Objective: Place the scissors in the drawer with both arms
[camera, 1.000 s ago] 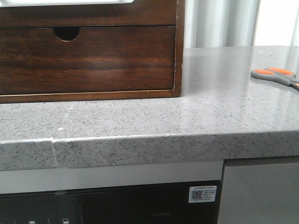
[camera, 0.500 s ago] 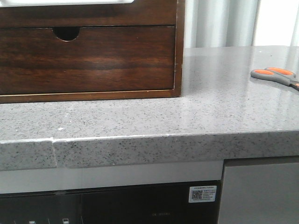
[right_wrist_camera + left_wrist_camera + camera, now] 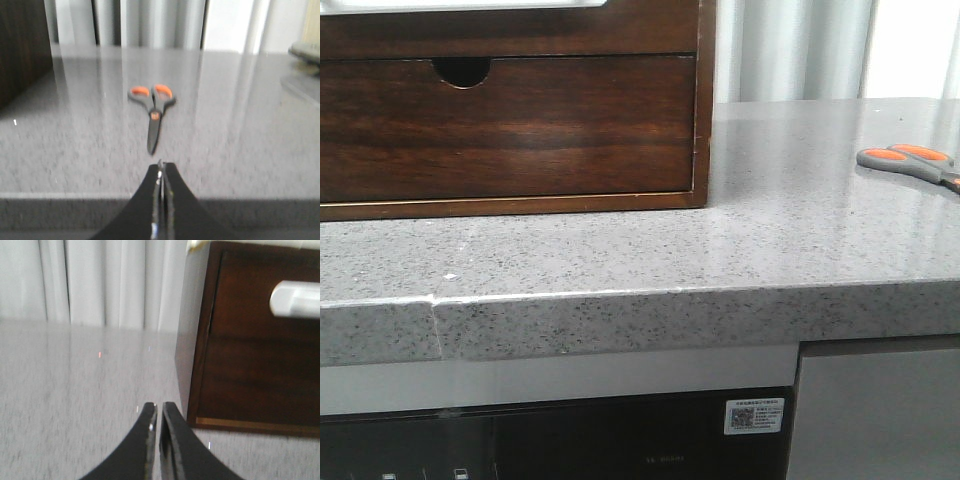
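The scissors (image 3: 910, 163), grey with orange-lined loops, lie flat on the grey counter at the far right. They also show in the right wrist view (image 3: 152, 107), blades pointing toward my right gripper (image 3: 160, 165). That gripper is shut and empty, a short way in front of the blade tips near the counter's front edge. The drawer (image 3: 510, 30) is the plain glossy strip at the top of the wooden cabinet, pale along its top edge. My left gripper (image 3: 159, 407) is shut and empty, low over the counter beside the cabinet's corner (image 3: 200, 365). Neither gripper shows in the front view.
A second drawer with a half-round notch (image 3: 463, 70) fills the cabinet's lower part. A pale rounded shape (image 3: 295, 299) sits on the cabinet face. Curtains (image 3: 790, 50) hang behind the counter. A dark flat object (image 3: 306, 51) lies far to the scissors' side.
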`<action>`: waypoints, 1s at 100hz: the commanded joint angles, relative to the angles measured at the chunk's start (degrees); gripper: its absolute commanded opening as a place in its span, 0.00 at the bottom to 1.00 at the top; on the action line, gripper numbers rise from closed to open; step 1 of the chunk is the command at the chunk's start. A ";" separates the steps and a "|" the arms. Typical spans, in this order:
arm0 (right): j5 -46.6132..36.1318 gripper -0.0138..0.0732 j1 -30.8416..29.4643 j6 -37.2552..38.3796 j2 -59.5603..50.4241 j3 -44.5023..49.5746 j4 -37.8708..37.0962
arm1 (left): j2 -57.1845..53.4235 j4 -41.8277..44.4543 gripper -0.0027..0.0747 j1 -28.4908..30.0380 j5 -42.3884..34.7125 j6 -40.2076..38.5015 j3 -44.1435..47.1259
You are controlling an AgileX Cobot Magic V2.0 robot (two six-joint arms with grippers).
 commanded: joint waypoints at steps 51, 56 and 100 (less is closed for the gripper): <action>-2.58 0.08 5.24 0.85 1.08 -3.05 3.01 | -0.40 -1.18 0.01 -0.10 0.89 -0.65 -7.73; -0.63 0.08 6.75 0.85 2.67 -4.92 3.01 | 1.07 -1.07 0.01 -0.10 5.93 -0.65 -10.50; 2.43 0.08 10.45 0.85 18.98 -14.45 3.01 | 9.44 -1.07 0.01 -0.10 8.73 -0.16 -19.36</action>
